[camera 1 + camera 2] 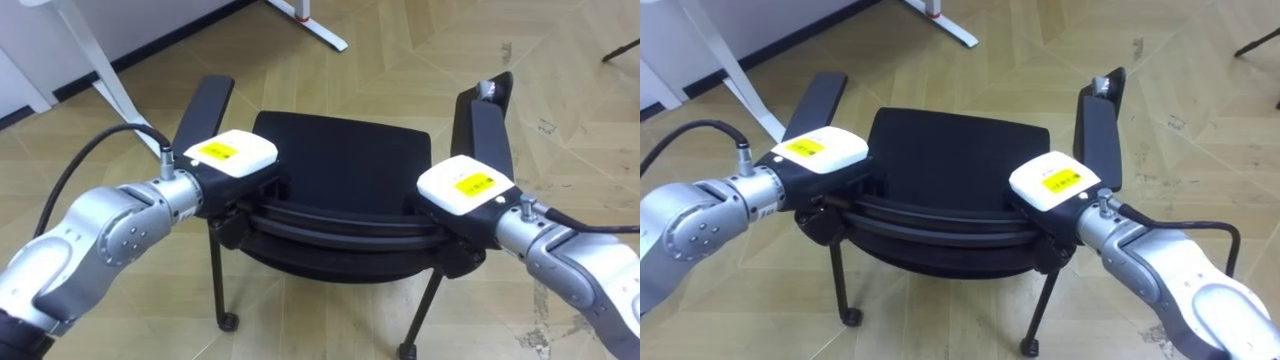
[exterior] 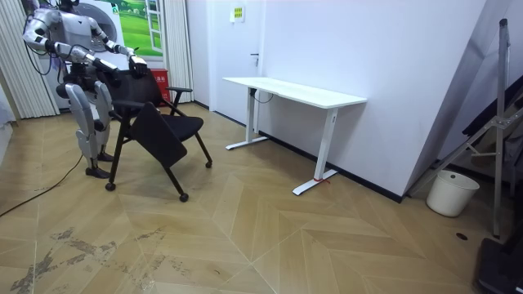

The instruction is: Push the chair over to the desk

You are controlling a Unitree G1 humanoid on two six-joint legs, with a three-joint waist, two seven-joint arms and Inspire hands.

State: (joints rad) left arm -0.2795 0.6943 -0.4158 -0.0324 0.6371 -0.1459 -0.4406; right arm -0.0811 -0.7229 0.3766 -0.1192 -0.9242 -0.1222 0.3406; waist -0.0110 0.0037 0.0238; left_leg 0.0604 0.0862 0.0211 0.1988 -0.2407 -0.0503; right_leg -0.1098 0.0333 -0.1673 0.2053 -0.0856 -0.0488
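Chair [image 1: 340, 228] backrest touching both robot hands [image 1: 236, 168] [image 1: 463, 195].

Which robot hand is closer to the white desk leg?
Left. The left robot hand is on the chair back near the white desk leg; the right robot hand is on its far end.

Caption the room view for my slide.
Humanoid stands behind a black chair, left hand and right hand on its backrest, white desk by the wall.

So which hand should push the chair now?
Neither wins, probably: the left hand rests on the left end of the chair back, the right hand on the right end, so pushing with both looks straightest.
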